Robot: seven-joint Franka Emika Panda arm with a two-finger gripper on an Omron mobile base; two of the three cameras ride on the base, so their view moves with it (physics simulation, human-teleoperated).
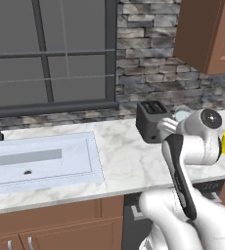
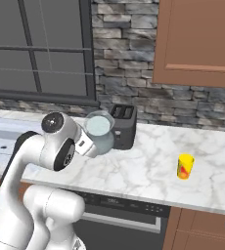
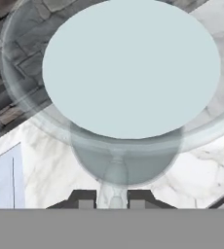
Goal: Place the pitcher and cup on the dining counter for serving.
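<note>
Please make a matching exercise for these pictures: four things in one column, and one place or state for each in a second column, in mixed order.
Things:
1. pitcher
2. cup
3. toaster
4. sink

Places or states:
A. sunk into the worktop under the window
B. standing alone on the marble, yellow
C. black, against the stone wall
D. held in the gripper, off the worktop

Pairs: 1-D, 2-B, 3-C, 4-A

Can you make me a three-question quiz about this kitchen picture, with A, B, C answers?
1. Where is the cup?
A. in the sink
B. on the marble worktop
C. on the toaster

2. What colour is the toaster?
A. black
B. red
C. white

3. What is the pincer doing?
A. holding the pitcher
B. holding the cup
C. hanging open over the sink

Answers: 1 B, it stands on the worktop. 2 A, it is a black box. 3 A, the fingers clamp the pitcher's handle.
</note>
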